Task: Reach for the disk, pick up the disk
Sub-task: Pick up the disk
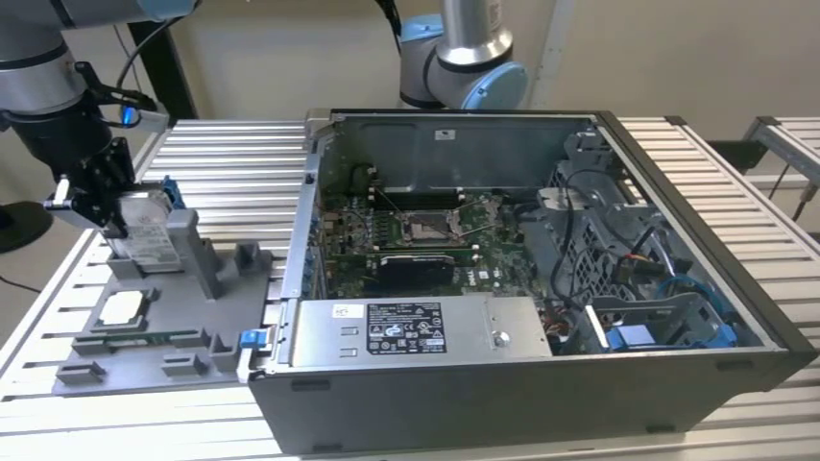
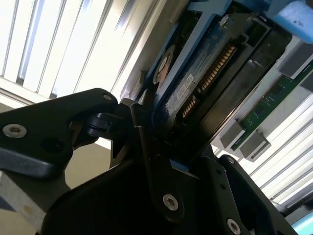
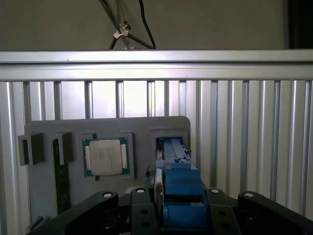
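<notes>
Blue-edged disk (image 3: 180, 196) half hidden inside claw (image 1: 109, 213)

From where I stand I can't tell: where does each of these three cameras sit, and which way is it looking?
Exterior view: off the arm, raised, looking down on the slatted table, open computer case and grey tray; shows the arm and gripper.
First wrist view: at the wrist, facing along the gripper to the tray and a square chip; shows gripper parts.
Second wrist view: at the wrist, close against the disk; shows black fingers.
Shared: all three show the gripped disk and the table.
</notes>
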`<state>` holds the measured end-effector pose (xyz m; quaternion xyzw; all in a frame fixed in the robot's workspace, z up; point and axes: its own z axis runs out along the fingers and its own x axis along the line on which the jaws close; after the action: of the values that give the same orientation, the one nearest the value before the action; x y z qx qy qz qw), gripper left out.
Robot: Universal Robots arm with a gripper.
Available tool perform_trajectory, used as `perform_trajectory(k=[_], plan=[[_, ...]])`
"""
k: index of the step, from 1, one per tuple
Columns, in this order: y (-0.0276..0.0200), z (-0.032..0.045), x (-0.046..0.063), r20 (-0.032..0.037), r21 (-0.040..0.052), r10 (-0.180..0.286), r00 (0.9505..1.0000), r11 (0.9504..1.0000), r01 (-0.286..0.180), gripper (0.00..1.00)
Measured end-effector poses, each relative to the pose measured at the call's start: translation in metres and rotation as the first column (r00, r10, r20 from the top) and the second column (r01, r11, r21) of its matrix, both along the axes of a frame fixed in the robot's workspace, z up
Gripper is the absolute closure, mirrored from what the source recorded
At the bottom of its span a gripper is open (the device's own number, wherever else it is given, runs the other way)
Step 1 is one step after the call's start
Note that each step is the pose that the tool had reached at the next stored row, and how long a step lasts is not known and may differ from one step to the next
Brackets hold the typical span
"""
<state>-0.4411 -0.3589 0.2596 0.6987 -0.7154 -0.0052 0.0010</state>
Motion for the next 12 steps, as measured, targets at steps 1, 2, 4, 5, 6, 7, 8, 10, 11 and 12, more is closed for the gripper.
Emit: perform_trajectory(k=[1,2,4,5,6,7,8,10,11,12], plan=[[0.0000,0.0000,0.0000,0.0000,0.0000,0.000,1.0000,1.0000,0.000,1.00],[0.0000,-0.0001,0.0000,0.0000,0.0000,0.000,1.0000,1.0000,0.000,1.00],[0.0000,-0.0001,0.0000,0.0001,0.0000,0.000,1.0000,1.0000,0.000,1.00],[0.0000,0.0000,0.0000,0.0004,0.0002,0.000,1.0000,1.0000,0.000,1.00],[0.0000,0.0005,0.0000,0.0005,0.0002,0.000,1.0000,1.0000,0.000,1.00],[0.0000,0.0012,0.0000,0.0008,0.0004,0.000,1.0000,1.0000,0.000,1.00],[0.0000,0.0025,0.0000,0.0006,0.0004,0.000,1.0000,1.0000,0.000,1.00],[0.0000,0.0057,0.0000,0.0002,0.0001,0.000,1.0000,1.0000,0.000,1.00],[0.0000,0.0074,0.0000,0.0002,0.0001,0.000,1.0000,1.0000,0.000,1.00],[0.0000,0.0093,0.0000,0.0001,0.0000,0.000,1.0000,1.0000,0.000,1.00]])
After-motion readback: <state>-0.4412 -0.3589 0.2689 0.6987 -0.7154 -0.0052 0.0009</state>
